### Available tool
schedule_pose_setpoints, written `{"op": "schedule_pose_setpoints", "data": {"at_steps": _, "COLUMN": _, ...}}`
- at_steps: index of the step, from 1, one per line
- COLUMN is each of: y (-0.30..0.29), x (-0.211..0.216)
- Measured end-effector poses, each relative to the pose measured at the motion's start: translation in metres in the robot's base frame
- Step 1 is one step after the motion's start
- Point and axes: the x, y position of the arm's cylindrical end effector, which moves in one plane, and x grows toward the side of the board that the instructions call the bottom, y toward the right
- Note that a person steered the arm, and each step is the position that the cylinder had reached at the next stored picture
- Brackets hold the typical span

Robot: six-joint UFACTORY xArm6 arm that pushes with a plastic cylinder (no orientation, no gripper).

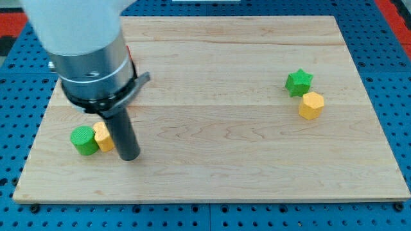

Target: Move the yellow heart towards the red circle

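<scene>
My tip [129, 156] rests on the board [218, 179], touching the yellow heart [102, 136] from the view's right; no gripper, just the bare rod. Green circle [83, 140] touches the heart's left. Red circle partly visible, mostly hidden behind the arm. To push cleanly: get behind the heart, keeping the green circle out of the push.

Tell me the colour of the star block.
Green star, clear in the camera view.
</scene>
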Motion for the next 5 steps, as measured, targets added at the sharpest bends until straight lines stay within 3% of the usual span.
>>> {"op": "schedule_pose_setpoints", "data": {"at_steps": 2, "y": -0.034, "x": 0.0}}
{"op": "schedule_pose_setpoints", "data": {"at_steps": 5, "y": -0.039, "x": -0.005}}
